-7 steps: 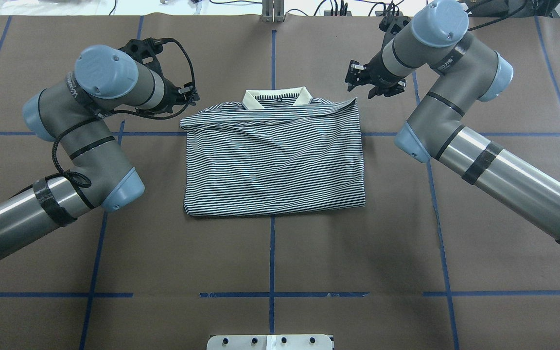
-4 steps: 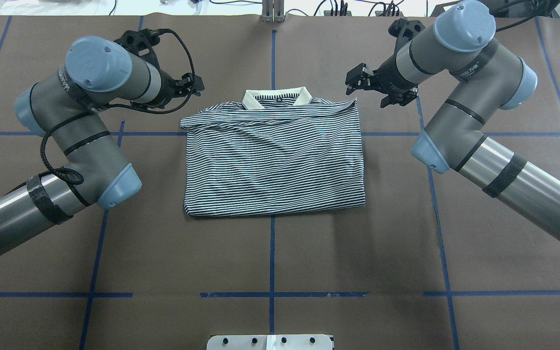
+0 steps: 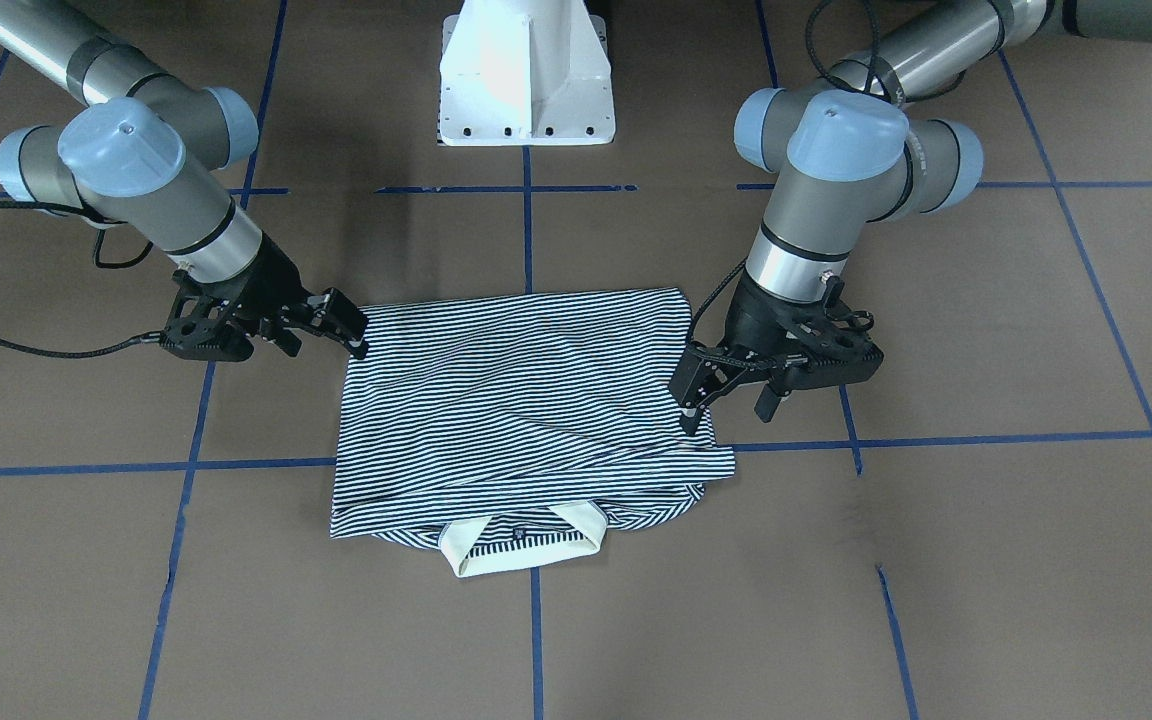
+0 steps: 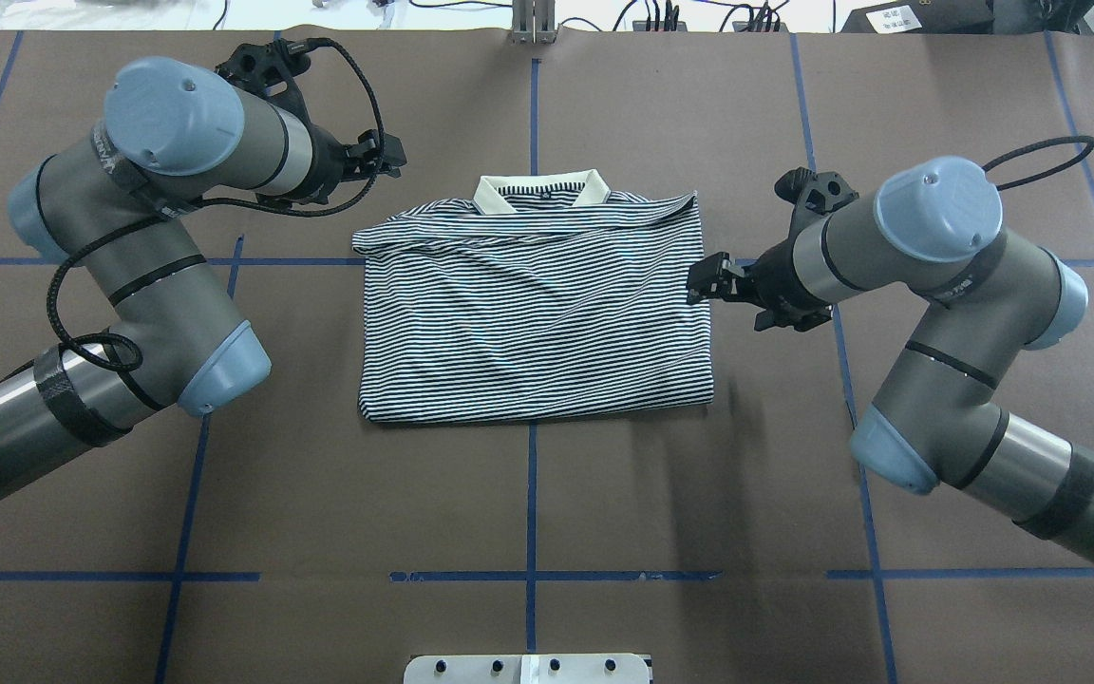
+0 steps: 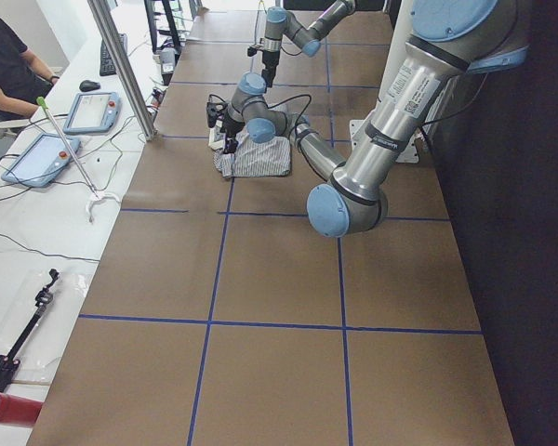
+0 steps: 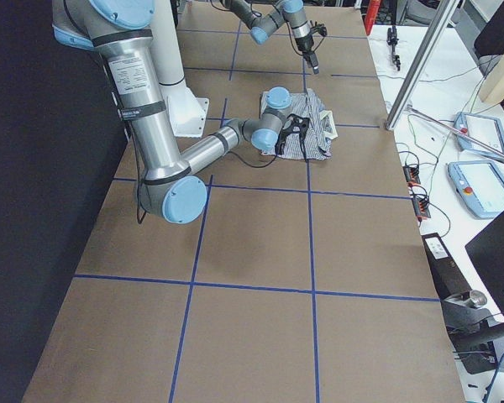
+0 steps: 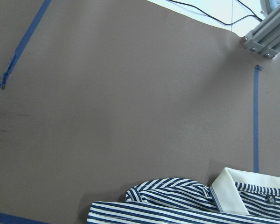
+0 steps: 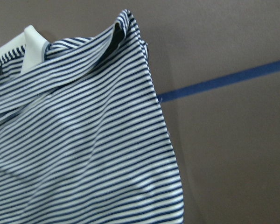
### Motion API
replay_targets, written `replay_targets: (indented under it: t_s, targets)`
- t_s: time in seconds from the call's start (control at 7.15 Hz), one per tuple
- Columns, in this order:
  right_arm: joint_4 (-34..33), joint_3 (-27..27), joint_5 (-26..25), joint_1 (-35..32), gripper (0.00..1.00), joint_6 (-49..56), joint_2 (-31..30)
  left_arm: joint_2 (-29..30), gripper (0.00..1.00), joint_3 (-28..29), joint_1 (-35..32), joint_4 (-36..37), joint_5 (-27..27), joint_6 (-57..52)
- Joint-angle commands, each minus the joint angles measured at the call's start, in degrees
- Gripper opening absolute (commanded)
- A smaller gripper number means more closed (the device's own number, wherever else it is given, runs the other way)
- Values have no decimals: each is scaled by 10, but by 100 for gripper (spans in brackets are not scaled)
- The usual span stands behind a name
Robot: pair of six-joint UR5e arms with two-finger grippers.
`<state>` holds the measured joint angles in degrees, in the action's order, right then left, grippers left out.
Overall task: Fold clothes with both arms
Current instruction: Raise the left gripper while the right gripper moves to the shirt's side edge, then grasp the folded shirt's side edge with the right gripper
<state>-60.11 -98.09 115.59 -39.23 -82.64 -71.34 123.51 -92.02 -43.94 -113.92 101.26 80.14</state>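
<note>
Shirt (image 4: 533,313) lies folded on table (image 4: 528,494)

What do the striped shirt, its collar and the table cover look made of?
The shirt looks like soft matte knit, perhaps cotton: it wrinkles and drapes loosely. Its collar seems a thicker cream knit, holding flat edges. The table cover looks like matte brown paper, though board is possible; blue tape lines cross it.

Brown table (image 4: 319,494) is sporting a blue tape grid (image 4: 531,494). Folded striped polo shirt (image 4: 537,313) is lying flat on it, out past the white base (image 3: 526,80).
</note>
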Motion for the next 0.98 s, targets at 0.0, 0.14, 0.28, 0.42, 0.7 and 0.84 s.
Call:
replay_targets:
  t_s: [0.0, 0.14, 0.28, 0.42, 0.7, 0.84]
  targets:
    - [-67, -11, -31, 59, 100, -2, 0, -3, 100, -8, 0, 6, 0, 2]
    - [-78, -7, -43, 69, 100, 1, 8, -4, 100, -8, 0, 5, 0, 2]
    - [-86, -7, -44, 71, 99, 1, 17, -5, 100, -12, 0, 6, 0, 2]
    - [-85, -4, -45, 74, 78, 1, 16, -5, 100, -17, 0, 6, 0, 2]
    - [-85, 12, -44, 76, 59, 6, 16, -5, 100, -17, 0, 6, 0, 2]
    - [-85, 18, -44, 76, 55, 14, 16, -5, 100, -18, 0, 6, 0, 2]
